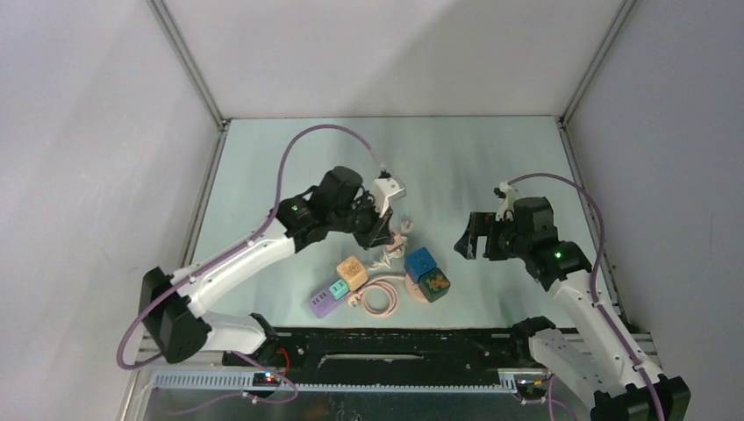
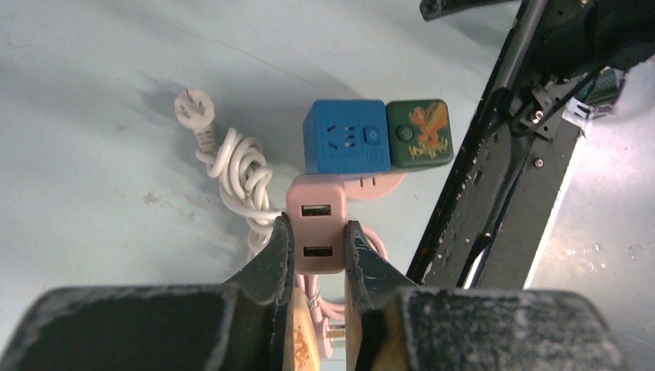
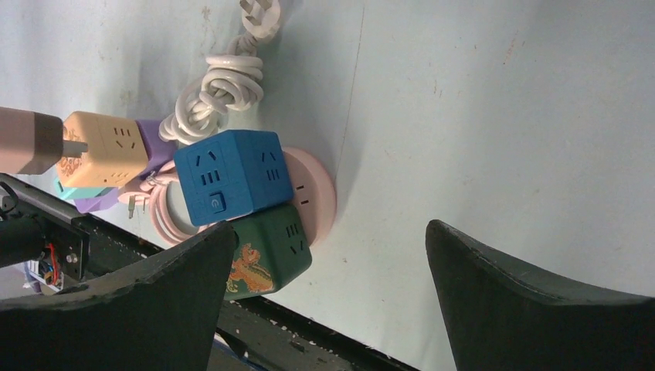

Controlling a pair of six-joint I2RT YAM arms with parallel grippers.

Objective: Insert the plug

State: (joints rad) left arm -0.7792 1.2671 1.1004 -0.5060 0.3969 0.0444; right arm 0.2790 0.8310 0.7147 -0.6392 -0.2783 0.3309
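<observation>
**Top view.** Your left fingers (image 1: 380, 230) are over the middle of the table (image 1: 289, 167), clamped on the pink plug (image 1: 399, 237). The plug is at about 1 o'clock from the orange socket cube (image 1: 353, 270). This view shows a clear gap between the two. Your right fingers (image 1: 465, 239) hang well apart at 3 o'clock, spread wide and holding nothing. The blue cube (image 1: 421, 261) and green cube (image 1: 434, 282) lie between the two arms.

**Left wrist.** The fingers grip the plug's flanks, and its two-port face points at the camera. The blue and green cubes sit side by side at 12 o'clock. The white cord (image 2: 235, 174) is coiled at 10 o'clock. A sliver of the orange cube shows below the plug, between the fingers, but you are off to its side, not lined up over it.

**Right wrist.** Both fingers frame the view, wide open. At 9 o'clock the plug's body is in the air in front of the orange cube, with a bare metal prong sticking out. The prong tip only overlaps the cube's face in the view and is well away from it.

**Progress.** The pickup looks done, but the plug is still being carried. Because the prong is still exposed, the plug is not seated. What is left is to carry it to a socket, line it up, lower it and press it home, keeping it square, and then let go.
</observation>
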